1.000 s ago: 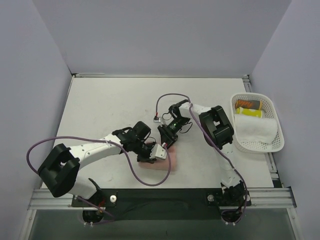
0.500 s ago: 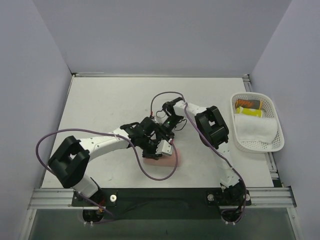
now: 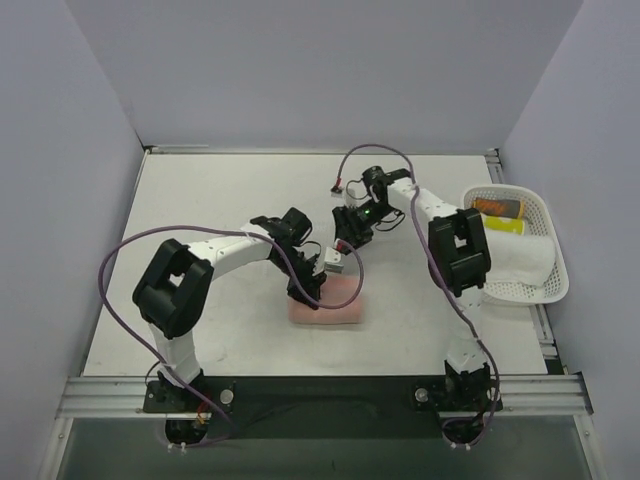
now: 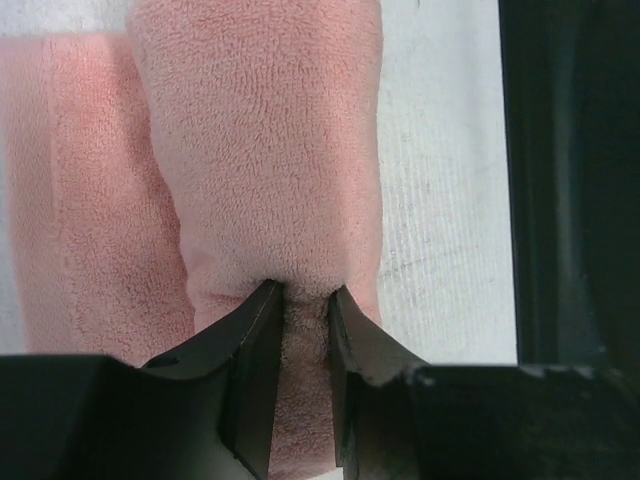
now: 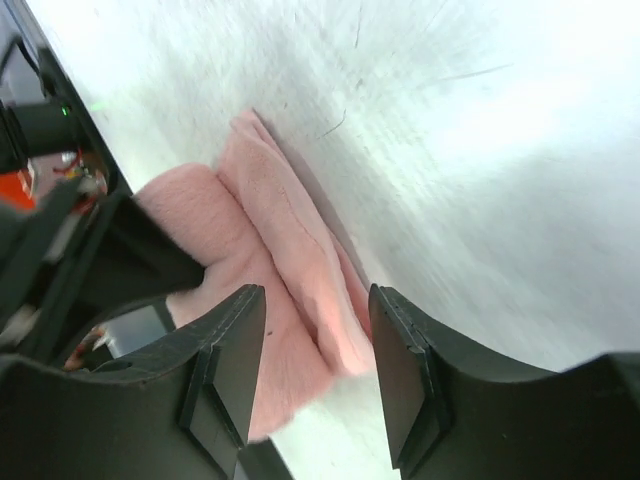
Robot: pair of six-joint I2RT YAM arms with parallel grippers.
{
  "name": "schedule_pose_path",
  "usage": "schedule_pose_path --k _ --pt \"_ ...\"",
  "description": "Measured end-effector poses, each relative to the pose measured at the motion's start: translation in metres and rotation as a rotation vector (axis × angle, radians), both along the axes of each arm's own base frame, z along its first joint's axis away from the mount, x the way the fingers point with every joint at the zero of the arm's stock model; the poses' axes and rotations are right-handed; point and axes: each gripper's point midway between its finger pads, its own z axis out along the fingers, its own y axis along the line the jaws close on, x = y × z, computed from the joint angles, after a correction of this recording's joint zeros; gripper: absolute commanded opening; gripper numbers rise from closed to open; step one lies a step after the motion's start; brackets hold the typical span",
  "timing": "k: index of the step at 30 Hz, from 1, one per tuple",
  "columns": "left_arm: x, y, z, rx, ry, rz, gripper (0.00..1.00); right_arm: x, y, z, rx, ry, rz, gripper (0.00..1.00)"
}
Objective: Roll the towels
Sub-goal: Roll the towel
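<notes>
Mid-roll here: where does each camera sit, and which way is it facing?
Top external: above and behind the robot, looking down on the table; both arms show.
Left wrist: on the left hand, looking along its fingers pinching the pink towel.
Right wrist: on the right hand, looking past its open fingers at the table.
Shared: all three show the pink towel.

The left arm (image 3: 230, 248) and right arm (image 3: 422, 203) wore white shells between bulky black joints, each trailing a looping purple cable (image 3: 376, 147), and the left claw (image 4: 303, 300) and right claw (image 5: 315, 330) were black with flat, angular fingers (image 5: 225, 380).
</notes>
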Motion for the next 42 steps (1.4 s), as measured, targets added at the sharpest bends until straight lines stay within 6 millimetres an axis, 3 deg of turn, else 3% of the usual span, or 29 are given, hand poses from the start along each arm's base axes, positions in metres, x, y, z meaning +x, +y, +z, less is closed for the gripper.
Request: schedule_pose_path --k 3,6,9,12,14,18,26,30,36,40,42 --pt "0.004 0.0 0.0 0.007 0.079 0.023 0.28 0.026 -0.021 0.036 0.044 -0.128 -0.057 0.47" --pt "0.009 -0.003 0.0 0.037 0.179 0.047 0.28 0.031 -0.039 0.071 0.081 -0.259 -0.08 0.46" --pt "0.016 -0.004 -0.002 0.064 0.317 0.089 0.29 0.007 -0.059 0.096 0.098 -0.354 -0.078 0.46" --pt "0.024 -0.003 -0.003 0.085 0.451 0.139 0.3 -0.024 -0.07 0.102 0.098 -0.412 -0.048 0.46" --pt "0.03 -0.002 -0.005 0.103 0.541 0.178 0.31 -0.047 -0.078 0.099 0.089 -0.441 -0.019 0.51" --pt "0.045 0.002 -0.008 0.143 0.693 0.261 0.32 -0.073 -0.08 0.092 0.056 -0.523 0.063 0.59" --pt "0.054 0.007 -0.011 0.187 0.771 0.306 0.35 -0.106 -0.018 0.084 0.061 -0.868 0.45 0.63" --pt "0.055 0.007 -0.011 0.2 0.784 0.308 0.37 -0.102 0.005 0.069 0.055 -0.993 0.588 0.65" --pt "0.06 0.011 -0.012 0.197 0.793 0.334 0.49 -0.092 0.007 0.015 -0.022 -0.971 0.697 0.55" --pt "0.07 0.023 -0.017 0.164 0.829 0.421 0.61 -0.081 0.012 0.01 -0.019 -1.002 0.696 0.43" --pt "0.075 0.034 -0.019 0.148 0.843 0.482 0.62 -0.077 0.014 0.01 -0.013 -0.999 0.681 0.42"
